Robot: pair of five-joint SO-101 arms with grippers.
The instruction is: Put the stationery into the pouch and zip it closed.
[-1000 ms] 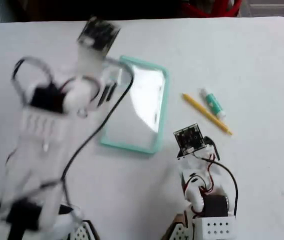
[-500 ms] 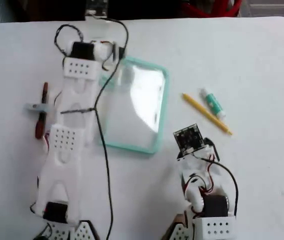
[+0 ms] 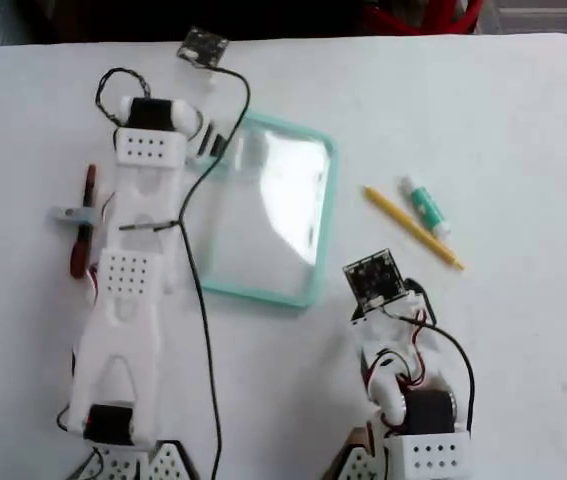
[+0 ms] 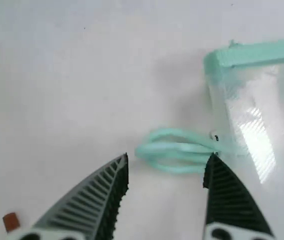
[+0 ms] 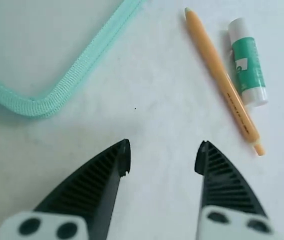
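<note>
I could not read any words or numbers. The glue stick (image 5: pixel 248 62) had a green label with a white mark, too small to read. The pencil (image 5: pixel 222 80) had tiny dark print on its side, also too small.

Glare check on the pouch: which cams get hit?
High view: broad white glare across the transparent, mint-trimmed zip pouch. Left wrist view: a bright streak on its clear panel, beside the mint cord pull loop. Right wrist view: no hot spot on the corner it shows.
</note>
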